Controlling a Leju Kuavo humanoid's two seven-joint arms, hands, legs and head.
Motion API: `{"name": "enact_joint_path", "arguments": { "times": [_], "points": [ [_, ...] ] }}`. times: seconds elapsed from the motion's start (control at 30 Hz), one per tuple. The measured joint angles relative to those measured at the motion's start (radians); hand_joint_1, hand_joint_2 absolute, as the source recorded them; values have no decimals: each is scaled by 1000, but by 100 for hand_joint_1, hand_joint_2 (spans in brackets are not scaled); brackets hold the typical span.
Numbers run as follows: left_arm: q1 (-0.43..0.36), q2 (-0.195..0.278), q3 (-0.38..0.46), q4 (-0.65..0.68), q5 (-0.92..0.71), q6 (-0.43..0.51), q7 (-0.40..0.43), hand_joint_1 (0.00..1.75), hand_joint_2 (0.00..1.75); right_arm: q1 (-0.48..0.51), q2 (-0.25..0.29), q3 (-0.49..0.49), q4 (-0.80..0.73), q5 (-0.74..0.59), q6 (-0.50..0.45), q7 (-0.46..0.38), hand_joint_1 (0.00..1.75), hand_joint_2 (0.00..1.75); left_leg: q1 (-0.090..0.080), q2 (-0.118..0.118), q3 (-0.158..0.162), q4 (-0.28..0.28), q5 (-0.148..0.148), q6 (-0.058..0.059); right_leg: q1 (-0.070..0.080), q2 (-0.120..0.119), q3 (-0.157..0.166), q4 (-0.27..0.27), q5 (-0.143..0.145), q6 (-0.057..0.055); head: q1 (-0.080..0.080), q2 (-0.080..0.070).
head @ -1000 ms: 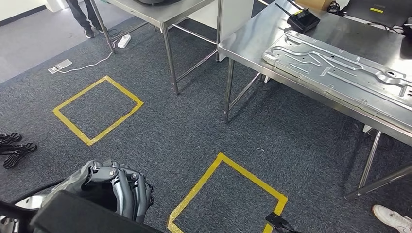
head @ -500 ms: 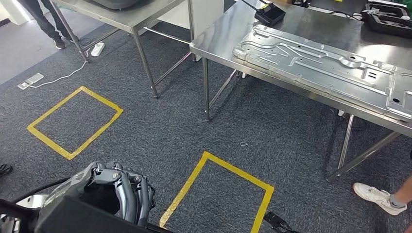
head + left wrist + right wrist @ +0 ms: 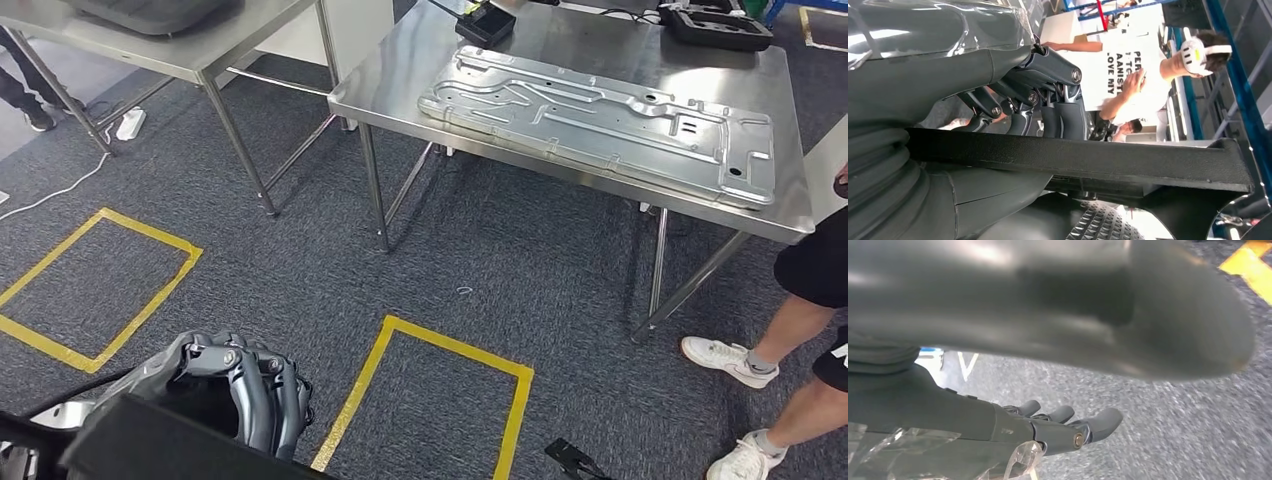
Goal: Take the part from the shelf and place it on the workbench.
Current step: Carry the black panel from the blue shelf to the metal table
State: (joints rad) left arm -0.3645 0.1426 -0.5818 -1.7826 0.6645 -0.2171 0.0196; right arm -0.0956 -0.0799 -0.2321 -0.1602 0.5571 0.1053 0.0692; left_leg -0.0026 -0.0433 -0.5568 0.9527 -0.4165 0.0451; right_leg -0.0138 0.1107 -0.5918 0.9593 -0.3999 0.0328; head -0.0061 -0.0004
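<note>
step: carry to bench | L hand [image 3: 240, 385] fingers wrapped on black part [image 3: 1088, 160] | R hand [image 3: 1048, 427] fingers extended, holds nothing | next: approach workbench [image 3: 400, 85] at 1 o'clock, set part beside steel panel [image 3: 600, 125]

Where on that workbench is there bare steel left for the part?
The workbench is mostly covered by the stamped metal panel. Bare steel shows as a front-edge strip and the near-left corner. The far edge is crowded by a black device and black tray.

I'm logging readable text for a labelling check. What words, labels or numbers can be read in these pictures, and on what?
"PER", "TE", "AANIST", "LOVE MY": fragments, cut off and turned sideways, on a person's white T-shirt in the left wrist view.
Yellow label on the black box on the steel workbench: too small to read.
Nothing else legible.
</note>
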Motion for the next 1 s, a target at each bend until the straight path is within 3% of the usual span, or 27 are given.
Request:
{"name": "enact_joint_path", "arguments": {
  "times": [0.03, 0.1, 0.17, 0.2, 0.23, 0.27, 0.3, 0.37, 0.43, 0.53, 0.6, 0.7, 0.77, 0.8, 0.83, 0.9, 0.93, 1.0],
  "points": [
    [-1, 0, 0, 0, 0, -1, -2, 175, 175, 2, -1, 0, 0, 0, 0, 0, 0, 0, 2, 8, 3, -5, 3, 3, 0, -5, -1, 2, -1, 5, 0, 0],
    [0, -1, 0, 0, 1, -2, -6, 175, 175, 1, -2, 0, 1, 1, 0, 1, 0, 0, 7, 27, 11, -15, 9, 10, 4, -44, -23, 48, -32, 16, 3, 0],
    [3, -1, 0, 0, 3, -3, -9, 175, 175, -2, -3, 0, 1, 2, 0, 1, 0, 0, 7, 47, 12, -17, 10, 14, 3, -89, -84, 178, -100, 25, 6, 0],
    [4, -1, 0, 1, 3, -3, -10, 175, 175, -3, -3, 0, 1, 3, 0, 1, 0, 0, 7, 57, 12, -17, 9, 14, 2, -96, -117, 248, -128, 28, 6, 0],
    [6, -1, 0, 2, 4, -2, -11, 175, 175, -4, -3, 0, 1, 4, -1, 0, 0, 0, 7, 67, 12, -16, 9, 14, 0, -99, -139, 294, -140, 31, 6, 0],
    [6, -1, 0, 2, 4, -1, -9, 175, 175, -3, -3, 0, 1, 5, -2, 0, 0, 0, 8, 76, 12, -16, 8, 13, -2, -101, -141, 300, -133, 34, 6, 0],
    [7, -1, 1, 3, 6, 1, -7, 175, 175, -3, -4, 0, 1, 7, -4, 0, 0, 0, 9, 83, 13, -15, 7, 12, -4, -104, -121, 263, -108, 36, 6, 0],
    [6, -1, 4, 3, 13, 7, 1, 175, 175, -2, -5, 0, 1, 12, -7, -3, 0, 0, 9, 95, 16, -13, 2, 4, -6, -119, -42, 114, -46, 38, 6, 0],
    [5, -1, 8, 3, 22, 13, 7, 175, 175, -3, -5, 0, 1, 21, -11, -8, 0, 0, 5, 103, 16, -8, -3, -6, -5, -130, 9, 15, -17, 29, 5, 0],
    [5, 0, 16, 3, 27, 17, 9, 175, 175, 0, -4, 0, 1, 32, -16, -13, 0, 0, 4, 107, 14, -8, -9, -22, 0, -122, 12, 3, -20, 5, 4, 0],
    [5, 0, 21, 3, 28, 19, 9, 175, 175, 0, -3, 0, 1, 35, -18, -14, 0, 0, 8, 89, -2, 28, -32, -34, -2, -118, 16, 0, -24, -11, 2, 0],
    [11, 2, 26, 3, 30, 21, 8, 175, 175, -3, -3, 0, 1, 39, -19, -18, 0, 0, 11, 59, -102, 225, -110, -42, -1, -111, 26, 0, -31, -24, -1, 0],
    [17, 4, 28, 3, 33, 22, 8, 175, 175, -3, -3, 0, 1, 40, -19, -20, 0, 0, 10, 55, -160, 316, -124, -39, 4, -103, 34, 0, -37, -28, -2, 0],
    [18, 4, 29, 3, 33, 22, 8, 175, 175, -3, -3, 0, 1, 41, -19, -21, 0, 0, 8, 54, -161, 303, -102, -34, 6, -98, 40, 0, -42, -28, -2, 0],
    [18, 4, 30, 3, 34, 22, 8, 175, 175, -3, -2, 0, 1, 41, -20, -21, 0, 0, 6, 54, -142, 249, -64, -26, 8, -94, 48, 0, -47, -28, -2, 0],
    [18, 4, 31, 3, 35, 22, 8, 175, 175, -4, 1, 0, 1, 41, -21, -23, 0, 0, -2, 49, -75, 94, 12, -6, 14, -85, 62, 0, -59, -26, -2, 0],
    [17, 5, 31, 3, 35, 22, 8, 175, 175, -4, 2, 0, 1, 42, -22, -23, 0, 0, -5, 48, -50, 39, 31, -1, 14, -82, 65, 1, -65, -25, -2, 0],
    [17, 5, 32, 3, 36, 22, 8, 175, 175, -4, 3, 0, 1, 43, -23, -24, 0, 0, -11, 48, -31, -1, 28, 3, 13, -78, 68, 4, -70, -17, -2, 0]
  ]
}}
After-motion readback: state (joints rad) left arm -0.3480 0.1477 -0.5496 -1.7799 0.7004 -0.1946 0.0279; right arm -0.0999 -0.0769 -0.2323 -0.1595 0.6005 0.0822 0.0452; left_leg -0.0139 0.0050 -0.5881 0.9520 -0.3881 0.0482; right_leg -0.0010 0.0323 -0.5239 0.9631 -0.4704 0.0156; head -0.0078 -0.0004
